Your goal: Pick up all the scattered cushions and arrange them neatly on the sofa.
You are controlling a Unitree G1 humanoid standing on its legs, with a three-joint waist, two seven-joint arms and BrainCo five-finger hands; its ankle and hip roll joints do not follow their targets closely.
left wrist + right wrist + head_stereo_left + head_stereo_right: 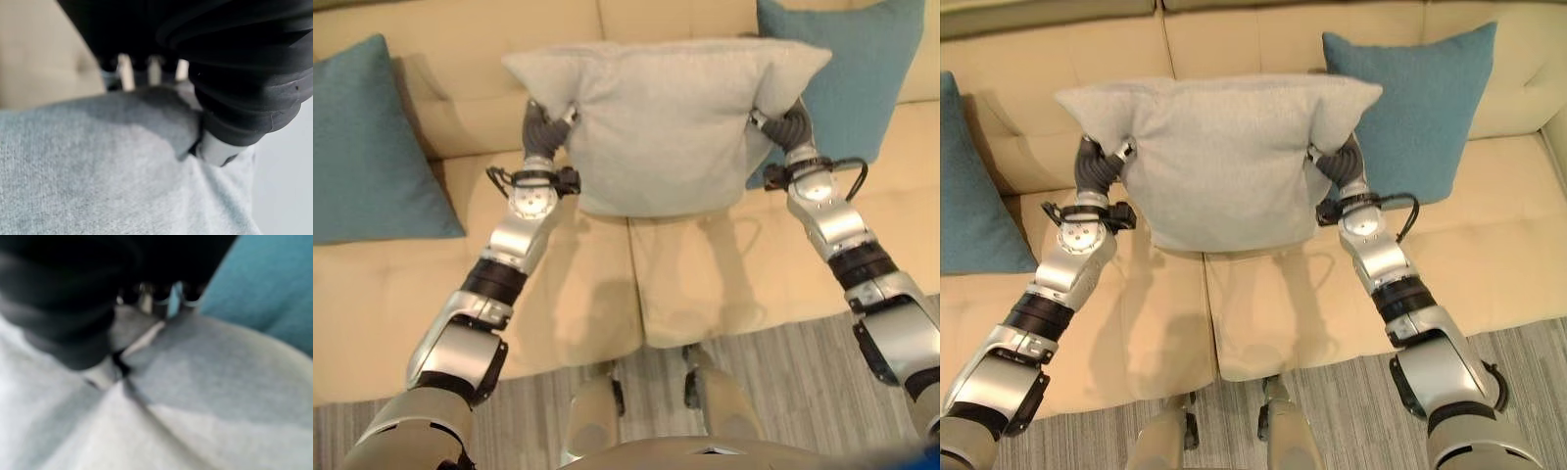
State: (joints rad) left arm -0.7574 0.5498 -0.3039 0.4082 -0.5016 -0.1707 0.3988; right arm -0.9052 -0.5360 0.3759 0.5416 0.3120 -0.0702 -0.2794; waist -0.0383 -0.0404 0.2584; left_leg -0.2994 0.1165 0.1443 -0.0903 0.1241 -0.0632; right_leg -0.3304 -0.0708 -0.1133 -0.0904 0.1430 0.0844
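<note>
Three cushions in all: one grey cushion and two teal cushions, one far right, one at the left. One beige sofa.

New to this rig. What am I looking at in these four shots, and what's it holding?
A humanoid robot stands facing a beige sofa. The two wide pictures come from a stereo camera on its head, looking down. The two close-ups come from cameras on its wrists, looking along each hand. The left hand and right hand pinch the sides of a grey cushion, holding it up over the seat. The wrist views show fingers curled into the cloth. Two teal cushions already lean on the sofa, one at the left, one at the right.
</note>
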